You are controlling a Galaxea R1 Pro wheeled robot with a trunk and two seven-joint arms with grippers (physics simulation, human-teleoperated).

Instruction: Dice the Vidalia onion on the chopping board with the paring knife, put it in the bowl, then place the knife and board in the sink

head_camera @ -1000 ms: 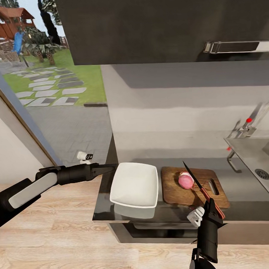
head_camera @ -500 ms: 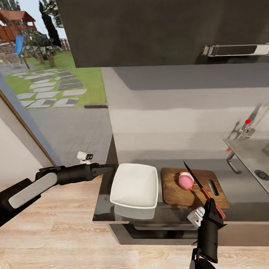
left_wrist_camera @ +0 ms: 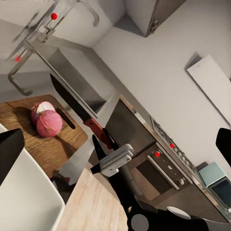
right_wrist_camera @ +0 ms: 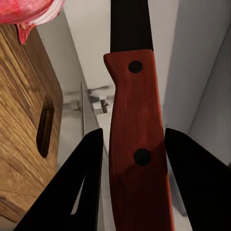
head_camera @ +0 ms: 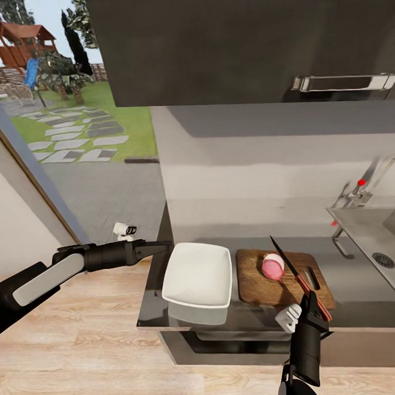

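The pink Vidalia onion (head_camera: 273,266) lies on the dark wooden chopping board (head_camera: 256,281) on the countertop (head_camera: 342,272). In the left wrist view the onion (left_wrist_camera: 48,123) shows as two rounded parts touching each other. My right gripper (head_camera: 313,308) is shut on the red handle of the paring knife (right_wrist_camera: 132,144). The dark blade (head_camera: 282,254) slants up just beside the onion's right side. The white bowl (head_camera: 197,274) stands left of the board. My left gripper (head_camera: 163,246) hovers open at the bowl's far left corner. The sink (head_camera: 374,237) lies to the right.
The chrome tap (head_camera: 357,193) with a red dot rises behind the sink. A dark upper cabinet (head_camera: 243,42) with a steel handle hangs overhead. A window (head_camera: 75,127) to a garden is at left. An oven front (left_wrist_camera: 163,166) sits under the counter.
The whole picture has shifted slightly, so the head camera moved. Both arms, the knife, onion, board and bowl keep their places relative to one another.
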